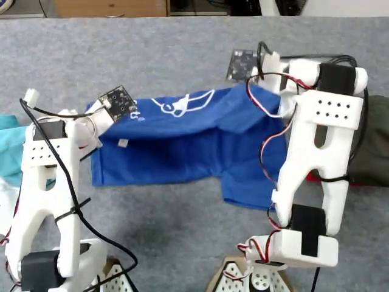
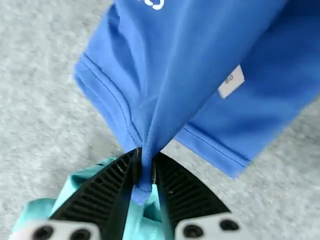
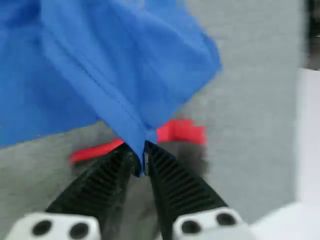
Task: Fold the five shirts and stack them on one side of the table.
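the blue shirt (image 1: 188, 143) lies mid-way across the gray table (image 1: 182, 48), its long axis running left to right between the arms. its white print is toward the far edge and one sleeve pokes toward the near edge. the left gripper (image 2: 143, 172) is pinched tight on its left end, the right gripper (image 3: 141, 159) on its right end. from above the right arm hides that end. a teal shirt (image 1: 7, 146) is cut off at the left edge.
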{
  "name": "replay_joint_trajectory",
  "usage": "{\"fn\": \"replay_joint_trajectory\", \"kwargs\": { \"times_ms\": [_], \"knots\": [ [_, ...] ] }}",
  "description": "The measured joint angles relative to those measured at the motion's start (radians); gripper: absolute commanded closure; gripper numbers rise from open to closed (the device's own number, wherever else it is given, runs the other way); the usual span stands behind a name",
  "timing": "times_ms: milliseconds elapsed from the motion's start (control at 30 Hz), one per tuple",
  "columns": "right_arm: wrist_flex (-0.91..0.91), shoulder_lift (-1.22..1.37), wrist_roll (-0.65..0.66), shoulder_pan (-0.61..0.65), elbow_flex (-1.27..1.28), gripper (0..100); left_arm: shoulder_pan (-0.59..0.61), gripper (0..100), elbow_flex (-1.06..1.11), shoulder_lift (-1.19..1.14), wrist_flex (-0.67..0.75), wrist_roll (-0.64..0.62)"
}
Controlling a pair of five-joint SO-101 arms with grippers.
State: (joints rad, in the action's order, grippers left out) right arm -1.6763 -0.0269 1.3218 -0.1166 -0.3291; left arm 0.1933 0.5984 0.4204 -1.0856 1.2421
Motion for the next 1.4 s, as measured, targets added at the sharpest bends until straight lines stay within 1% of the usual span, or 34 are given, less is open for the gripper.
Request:
{"fn": "replay_joint_trajectory", "kwargs": {
  "times_ms": [100,200,467,600,667,700,767,833,867,1067,1200,1300,1400],
  "knots": [
    [-0.078,0.0,-0.02,0.0,0.0,99.6,-0.005,98,0.0,0.0,-0.051,0.0],
    [-0.091,-0.023,-0.046,-0.015,0.031,99.6,-0.018,98,0.003,0.0,-0.098,0.008],
    [-0.086,-0.147,-0.057,-0.034,0.348,99.6,-0.032,98,0.08,-0.002,-0.109,0.008],
    [-0.015,-0.212,-0.077,-0.034,0.52,99.4,-0.032,97,0.08,-0.057,-0.104,0.008],
    [0.02,-0.233,-0.083,-0.034,0.592,98.5,-0.032,93,0.08,-0.091,-0.083,0.008],
    [0.026,-0.244,-0.084,-0.034,0.62,96.6,-0.032,89,0.08,-0.103,-0.071,0.008],
    [0.034,-0.262,-0.084,-0.034,0.647,90.8,-0.021,83,0.08,-0.114,-0.063,0.008],
    [0.026,-0.284,-0.084,-0.046,0.649,85.3,-0.011,82,0.08,-0.115,-0.06,0.008],
    [0.015,-0.295,-0.084,-0.06,0.649,83.6,-0.005,82,0.08,-0.115,-0.06,0.008],
    [-0.074,-0.351,-0.084,-0.087,0.652,83.4,0.012,82,0.08,-0.115,-0.061,-0.002],
    [-0.086,-0.384,-0.084,-0.106,0.652,83.5,0.012,82,0.048,-0.115,-0.124,-0.003],
    [-0.041,-0.391,-0.084,-0.103,0.652,83.9,0.012,87,-0.029,-0.115,-0.155,-0.011],
    [0.068,-0.391,-0.127,-0.1,0.658,89.7,0.012,94,-0.118,-0.115,-0.158,-0.061]
  ]
}}
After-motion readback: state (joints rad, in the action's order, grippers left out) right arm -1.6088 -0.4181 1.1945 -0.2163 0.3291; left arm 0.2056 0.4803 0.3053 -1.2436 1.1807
